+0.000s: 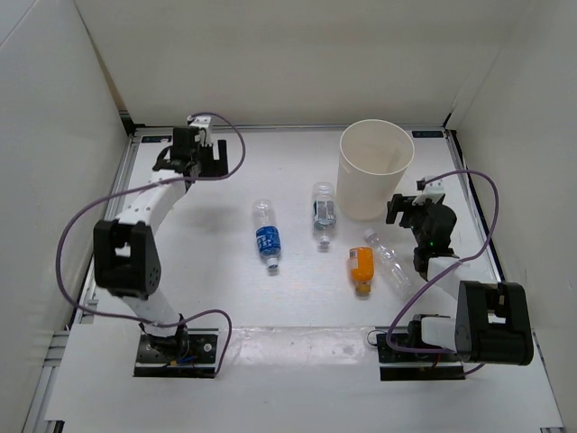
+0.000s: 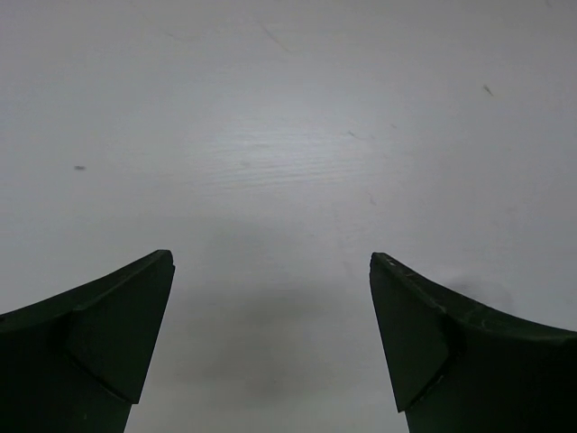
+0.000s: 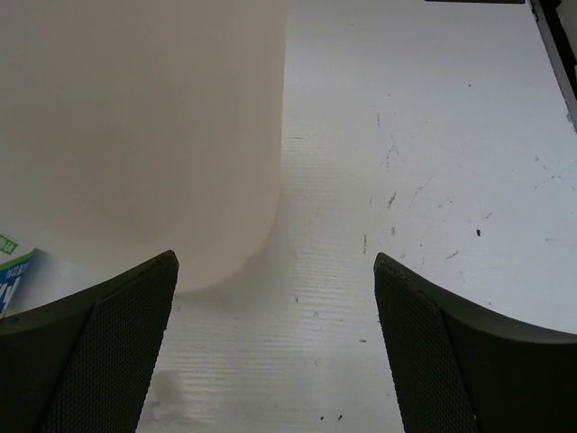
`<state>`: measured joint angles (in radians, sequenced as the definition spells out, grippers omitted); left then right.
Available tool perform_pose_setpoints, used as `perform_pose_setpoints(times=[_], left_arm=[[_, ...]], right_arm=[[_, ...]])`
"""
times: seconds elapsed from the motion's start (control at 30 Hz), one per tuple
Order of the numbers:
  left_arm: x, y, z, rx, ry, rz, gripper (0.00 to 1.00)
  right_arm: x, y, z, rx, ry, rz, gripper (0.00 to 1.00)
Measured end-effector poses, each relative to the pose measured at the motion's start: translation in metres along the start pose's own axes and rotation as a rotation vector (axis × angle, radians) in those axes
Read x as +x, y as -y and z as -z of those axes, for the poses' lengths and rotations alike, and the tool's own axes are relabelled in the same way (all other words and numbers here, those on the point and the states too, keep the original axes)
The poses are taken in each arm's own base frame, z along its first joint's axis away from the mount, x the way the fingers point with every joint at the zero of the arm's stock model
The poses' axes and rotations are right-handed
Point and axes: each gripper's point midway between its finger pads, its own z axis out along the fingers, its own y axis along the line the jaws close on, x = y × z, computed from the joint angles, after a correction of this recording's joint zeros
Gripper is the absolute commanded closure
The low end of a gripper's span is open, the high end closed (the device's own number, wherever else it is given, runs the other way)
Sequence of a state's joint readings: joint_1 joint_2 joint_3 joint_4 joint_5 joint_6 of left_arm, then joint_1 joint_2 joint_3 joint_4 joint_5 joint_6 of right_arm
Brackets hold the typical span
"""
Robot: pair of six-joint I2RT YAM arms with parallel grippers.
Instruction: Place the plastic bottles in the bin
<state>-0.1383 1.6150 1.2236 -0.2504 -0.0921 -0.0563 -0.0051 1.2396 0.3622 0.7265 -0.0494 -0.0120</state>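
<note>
The off-white bin [image 1: 376, 167] stands upright at the back right. Four bottles lie on the table in front of it: one clear with a blue label [image 1: 267, 236], one clear with a bluish-grey label [image 1: 324, 213], a short orange one [image 1: 361, 267] and a plain clear one [image 1: 389, 257] beside it. My right gripper [image 1: 407, 207] is open and empty, just right of the bin and behind the plain bottle. Its wrist view shows the bin wall [image 3: 135, 135] at the left, between open fingers [image 3: 275, 262]. My left gripper [image 1: 171, 161] is open and empty at the far back left, over bare table [image 2: 270, 262].
White walls enclose the table on the left, back and right. A grey rail [image 1: 270, 129] runs along the back edge. A corner of a blue and green label [image 3: 13, 271] shows at the left of the right wrist view.
</note>
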Motion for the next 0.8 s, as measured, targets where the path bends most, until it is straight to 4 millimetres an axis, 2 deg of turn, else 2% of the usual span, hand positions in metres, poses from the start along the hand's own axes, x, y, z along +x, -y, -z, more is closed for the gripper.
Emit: perform_pose_setpoints(times=[0.07, 0.13, 0.2, 0.27, 0.33, 0.43, 0.5, 0.57, 0.6, 0.67, 0.73, 0.8], left_arm=[[0.008, 0.019, -0.015, 0.095, -0.107, 0.029, 0.0], [0.034, 0.028, -0.025, 0.15, -0.209, 0.085, 0.0], [0.065, 0.029, -0.018, 0.148, -0.302, 0.132, 0.0], [0.084, 0.024, -0.001, 0.101, -0.373, 0.16, 0.0], [0.076, 0.019, 0.019, 0.03, -0.357, 0.163, 0.0], [0.032, 0.014, 0.063, -0.089, -0.199, 0.216, 0.0], [0.012, 0.016, 0.084, -0.064, -0.09, 0.285, 0.0], [0.008, 0.017, 0.093, 0.025, -0.03, 0.378, 0.0], [0.01, 0.017, 0.091, 0.06, -0.016, 0.421, 0.0], [0.028, 0.023, 0.076, 0.102, -0.054, 0.477, 0.0], [0.055, 0.047, 0.058, 0.162, -0.145, 0.489, 0.0], [0.078, 0.074, 0.049, 0.221, -0.238, 0.479, 0.0]], right_arm=[[0.0, 0.002, 0.0, 0.011, -0.001, -0.002, 0.1], [0.0, 0.003, 0.0, 0.018, -0.001, -0.003, 0.1], [0.0, 0.004, 0.0, 0.022, -0.002, -0.003, 0.1], [0.0, 0.004, 0.0, 0.024, -0.002, -0.003, 0.1], [0.0, 0.004, 0.0, 0.025, -0.002, -0.003, 0.1], [0.0, 0.004, 0.0, 0.025, -0.003, -0.003, 0.1], [0.001, 0.004, 0.0, 0.025, -0.004, -0.004, 0.1], [0.001, 0.004, 0.0, 0.025, -0.006, -0.004, 0.1], [0.001, 0.004, 0.0, 0.025, -0.006, -0.004, 0.1], [0.001, 0.004, 0.0, 0.024, -0.006, -0.005, 0.1], [0.001, 0.004, 0.0, 0.024, -0.006, -0.005, 0.1], [0.001, 0.004, 0.0, 0.024, -0.006, -0.005, 0.1]])
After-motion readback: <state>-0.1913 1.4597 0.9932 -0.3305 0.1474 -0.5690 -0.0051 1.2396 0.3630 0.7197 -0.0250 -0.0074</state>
